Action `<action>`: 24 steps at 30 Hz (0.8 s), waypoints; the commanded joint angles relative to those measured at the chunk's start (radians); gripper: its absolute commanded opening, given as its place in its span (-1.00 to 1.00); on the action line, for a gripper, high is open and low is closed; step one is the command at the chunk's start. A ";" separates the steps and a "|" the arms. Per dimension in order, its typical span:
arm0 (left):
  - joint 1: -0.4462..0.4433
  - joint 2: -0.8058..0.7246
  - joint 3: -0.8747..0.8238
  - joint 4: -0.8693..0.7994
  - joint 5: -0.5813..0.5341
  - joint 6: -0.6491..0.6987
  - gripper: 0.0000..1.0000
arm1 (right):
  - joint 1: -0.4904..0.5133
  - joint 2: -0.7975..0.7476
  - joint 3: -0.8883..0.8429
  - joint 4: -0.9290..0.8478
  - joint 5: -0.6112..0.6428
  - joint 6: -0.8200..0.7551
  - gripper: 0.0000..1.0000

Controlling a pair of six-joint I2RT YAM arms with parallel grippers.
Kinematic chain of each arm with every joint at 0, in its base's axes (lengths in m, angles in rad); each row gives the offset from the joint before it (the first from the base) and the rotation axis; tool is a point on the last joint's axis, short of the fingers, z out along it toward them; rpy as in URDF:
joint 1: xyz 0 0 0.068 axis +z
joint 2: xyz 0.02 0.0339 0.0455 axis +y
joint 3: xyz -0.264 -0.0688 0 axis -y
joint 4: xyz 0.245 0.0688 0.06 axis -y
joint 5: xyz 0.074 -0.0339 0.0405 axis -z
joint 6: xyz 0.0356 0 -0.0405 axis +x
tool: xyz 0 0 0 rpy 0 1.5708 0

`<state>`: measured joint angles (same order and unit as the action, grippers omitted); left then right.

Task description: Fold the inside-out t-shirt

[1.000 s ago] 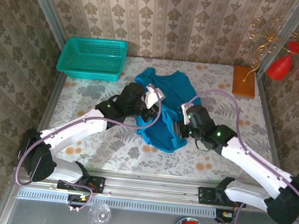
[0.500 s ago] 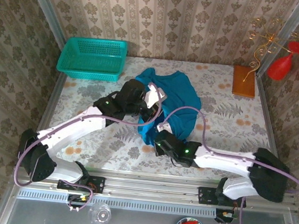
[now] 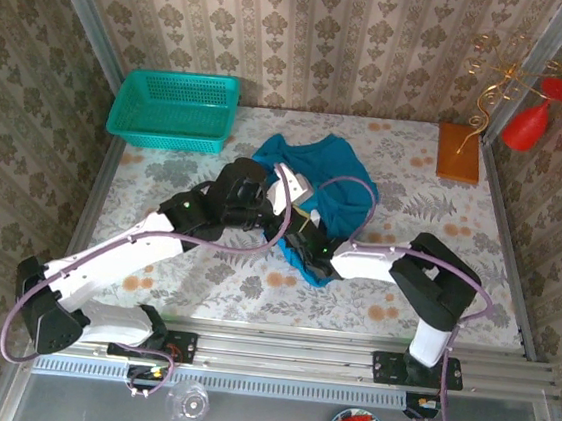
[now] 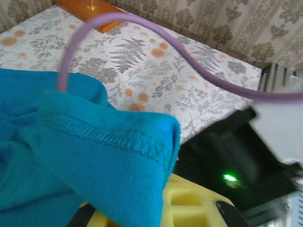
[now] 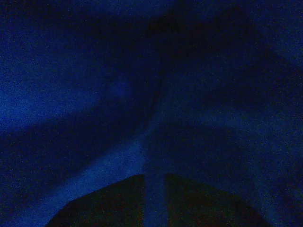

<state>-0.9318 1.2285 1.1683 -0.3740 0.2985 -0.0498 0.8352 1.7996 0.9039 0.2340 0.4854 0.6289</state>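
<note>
1. Shirt (image 3: 327,175) lies bunched at the middle of the table (image 3: 154,172), not spread flat. Its near part is rumpled between both arms.
2. Left claw (image 3: 294,208) is at the shirt's near-left part, clenched tight on a fold of it.
3. Left wrist view: a stitched hem (image 4: 109,137) of the shirt (image 4: 57,179) drapes over the claw's yellow pads (image 4: 189,203), and the cloth is raised off the table there.
4. Right claw (image 5: 154,198) is buried in the shirt (image 5: 94,94). Its wrist view is dark blue cloth all round.
5. Right fingers (image 5: 118,201) are two dark shapes, nearly together, with a thin strip of cloth showing in the gap. Can't tell if that cloth is pinched or loose.
6. From above, the right arm (image 3: 396,263) is folded back, with its wrist end under the shirt's near edge, just beside the left claw.
7. Purple cable (image 4: 189,56) arcs across the left wrist view, over the shirt.
8. Basket (image 3: 176,109) sits at the far left of the table, close to the shirt's far-left edge; can't tell if they touch.
9. Orange block (image 3: 458,152) is far right, well apart.
</note>
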 commanded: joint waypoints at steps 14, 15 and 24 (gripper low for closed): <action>-0.129 -0.082 0.110 -0.062 -0.004 -0.055 -1.00 | -0.177 0.277 0.407 -0.311 -0.231 -0.147 0.58; -0.136 -0.083 0.119 -0.069 -0.004 -0.054 -1.00 | -0.179 0.306 0.458 -0.369 -0.236 -0.167 0.71; -0.151 -0.117 0.135 -0.088 -0.064 -0.036 -1.00 | -0.214 0.433 0.660 -0.725 -0.334 -0.225 0.83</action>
<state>-1.0554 1.1622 1.2659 -0.4717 0.2192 -0.0868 0.6476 2.1948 1.5513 -0.2558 0.2104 0.4252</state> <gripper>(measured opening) 0.055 0.930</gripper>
